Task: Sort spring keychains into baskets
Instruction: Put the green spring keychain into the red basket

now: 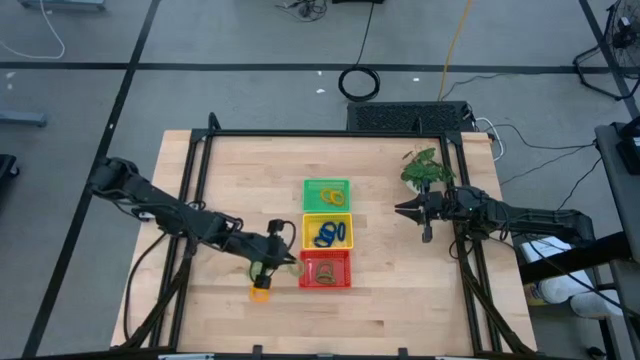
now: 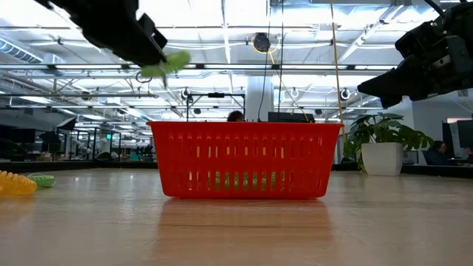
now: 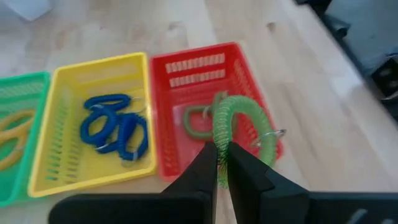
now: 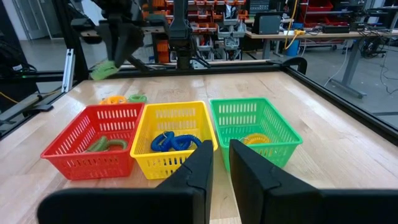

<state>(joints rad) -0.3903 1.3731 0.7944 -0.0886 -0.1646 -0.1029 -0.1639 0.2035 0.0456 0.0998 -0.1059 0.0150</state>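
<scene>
At the left of the wooden desk (image 1: pixel 400 290), two loose spring keychains are lying well clear of the baskets: an orange-yellow keychain (image 2: pixel 15 183) and, just beside it, a small green keychain (image 2: pixel 42 179). In the high view the orange-yellow one is sitting near the front edge, just left of the red basket (image 1: pixel 326 270).

The left gripper (image 3: pixel 221 163) is reaching in from the left side and hovering above the near left corner of the red basket. Its jaws are pinching a green coiled keychain (image 3: pixel 239 127), which is hanging in the air over the basket's rim; a small metal ring is dangling from the coil.

The three baskets are standing in a touching row at the desk's middle. The red basket is holding another green keychain (image 3: pixel 198 118). The yellow basket (image 3: pixel 59 168) next to it is holding several blue keychains (image 3: pixel 115 127). The green basket (image 4: pixel 283 134) at the far end is holding orange-yellow keychains (image 4: pixel 256 139).

Farther right, the right gripper (image 1: pixel 414 212) is waiting in the air beside the baskets, apart from them, with its jaws nearly together and empty. A potted plant (image 1: pixel 425 168) is standing just behind it.
</scene>
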